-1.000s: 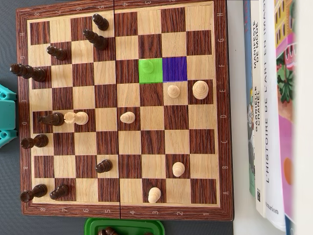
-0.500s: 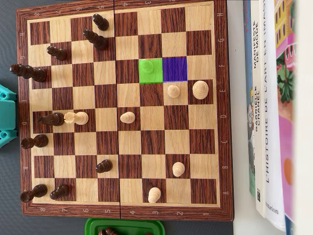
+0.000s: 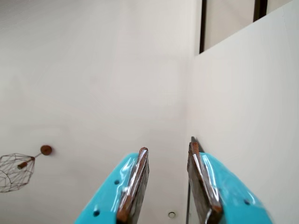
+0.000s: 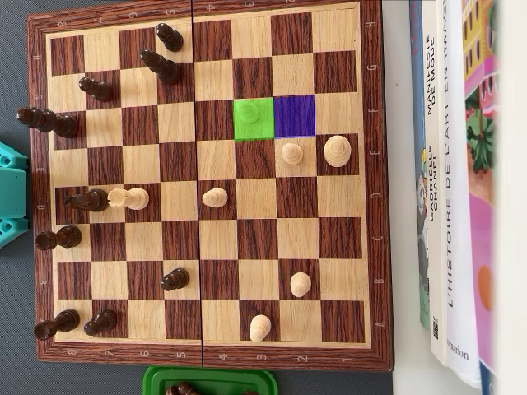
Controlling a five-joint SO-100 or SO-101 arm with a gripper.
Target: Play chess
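Wrist view: the gripper [image 3: 167,151] points up and away from the table, at a pale wall and ceiling with a wire lamp [image 3: 15,171] at lower left. Its 2 teal jaws stand moderately apart, with clear space between the brown pads and nothing held. No board or piece appears in this view.

Overhead view: the chessboard [image 4: 372,189] fills the frame. The arm itself is absent; only a teal part [image 4: 11,193], judged to be its base, shows at the left edge. 2 squares are marked in colour, side by side in the upper middle: a green square [image 4: 254,118] and a purple square [image 4: 294,116]. The green one holds a light pawn; the purple one is empty. The nearest other pieces are a small light pawn [image 4: 291,153], on the square directly below the purple one, and a larger light piece [image 4: 337,150] just to its right. Dark pieces stand mainly in the left half, light pieces in the middle and right. A green tray [image 4: 209,380] at the bottom edge holds at least 1 dark piece. Books [image 4: 457,189] lie along the right side.

Judgement: no move is in hand; the arm is parked or raised clear of the board. The marked squares probably indicate a source and a destination, but which is which cannot be told, though the green one holds a pawn. The next move calls for lowering the arm over the board, jaws parted as now, and closing on 1 piece without touching its neighbours.
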